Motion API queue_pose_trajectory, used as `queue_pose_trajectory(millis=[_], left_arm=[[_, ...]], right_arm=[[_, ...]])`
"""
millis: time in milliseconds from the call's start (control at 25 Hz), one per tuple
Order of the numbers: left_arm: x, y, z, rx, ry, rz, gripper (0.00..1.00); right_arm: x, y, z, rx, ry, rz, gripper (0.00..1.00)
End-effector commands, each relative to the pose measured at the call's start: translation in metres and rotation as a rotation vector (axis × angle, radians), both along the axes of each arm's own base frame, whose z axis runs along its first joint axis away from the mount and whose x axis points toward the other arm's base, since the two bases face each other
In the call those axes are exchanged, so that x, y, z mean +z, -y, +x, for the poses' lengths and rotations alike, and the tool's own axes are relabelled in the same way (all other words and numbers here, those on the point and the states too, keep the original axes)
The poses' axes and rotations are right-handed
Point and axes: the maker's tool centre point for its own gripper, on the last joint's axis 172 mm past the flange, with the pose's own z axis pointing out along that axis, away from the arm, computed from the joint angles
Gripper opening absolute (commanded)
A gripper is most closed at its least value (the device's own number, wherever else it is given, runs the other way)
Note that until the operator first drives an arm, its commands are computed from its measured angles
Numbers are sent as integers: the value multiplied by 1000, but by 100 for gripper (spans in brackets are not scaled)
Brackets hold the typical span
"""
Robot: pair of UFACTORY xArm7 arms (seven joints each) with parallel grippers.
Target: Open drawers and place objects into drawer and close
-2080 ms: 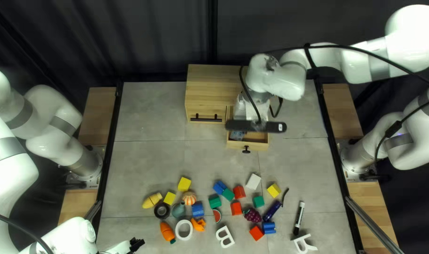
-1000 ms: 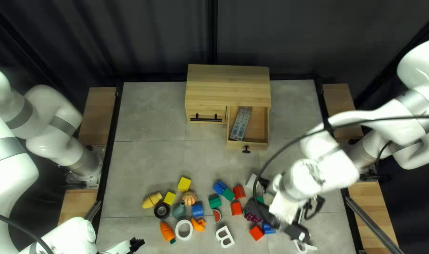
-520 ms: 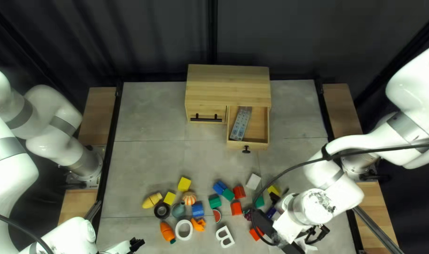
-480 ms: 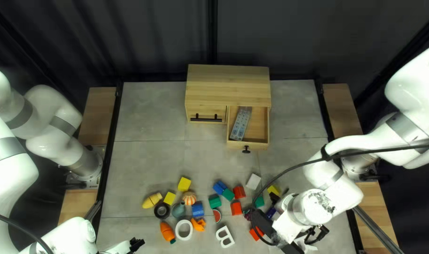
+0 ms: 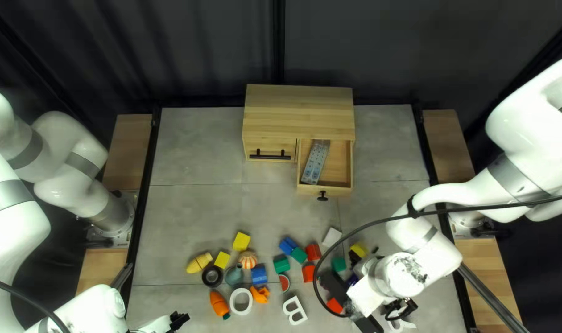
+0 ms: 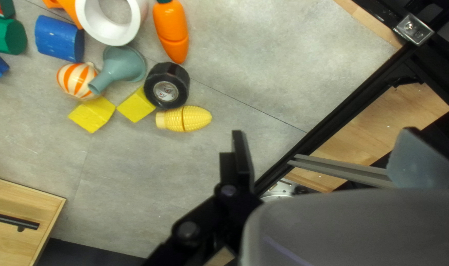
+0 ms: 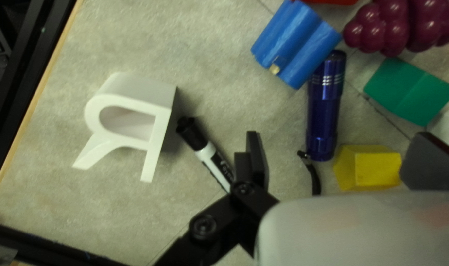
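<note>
The wooden cabinet's right drawer (image 5: 339,190) stands pulled out, a grey remote (image 5: 316,161) lying inside; the left drawer (image 5: 270,150) is closed. My right gripper (image 5: 353,306) is over the toys at the lower right. In its wrist view the open right gripper (image 7: 344,158) has a dark blue flashlight (image 7: 324,108) and a yellow block (image 7: 367,167) ahead, both below finger level. A marker (image 7: 217,165) runs partly under one finger. My left gripper (image 5: 179,320) waits at the bottom edge; the open left gripper (image 6: 328,148) holds nothing, a toy corn (image 6: 185,118) beyond one finger.
Around the right gripper lie a white letter R (image 7: 158,130), a blue block (image 7: 296,44), a green block (image 7: 409,91) and toy grapes (image 7: 399,24). Farther left are a toy carrot (image 5: 219,304), a tape roll (image 5: 212,276) and a white letter B (image 5: 294,310).
My right arm has swung from the open drawer down to the lower-right toys, uncovering the remote. Over the last half second it shifted slightly left. The left arm has stayed still.
</note>
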Motion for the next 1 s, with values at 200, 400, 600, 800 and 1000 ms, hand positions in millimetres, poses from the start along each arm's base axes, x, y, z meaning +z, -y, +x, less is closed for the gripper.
queue_pose_trajectory(millis=[200, 400, 600, 800, 1000], left_arm=[[0, 0, 0, 0, 0, 0, 100], [0, 0, 0, 0, 0, 0, 100], [0, 0, 0, 0, 0, 0, 100], [0, 0, 0, 0, 0, 0, 100], [0, 0, 0, 0, 0, 0, 100]], right_arm=[[12, -75, -20, -6, 21, 59, 100], [5, -130, -33, -50, 30, 101, 100], [3, -157, -46, -91, 45, 96, 100], [-16, -145, -52, -110, 86, 45, 100], [-32, -124, -52, -134, 89, -3, 100]])
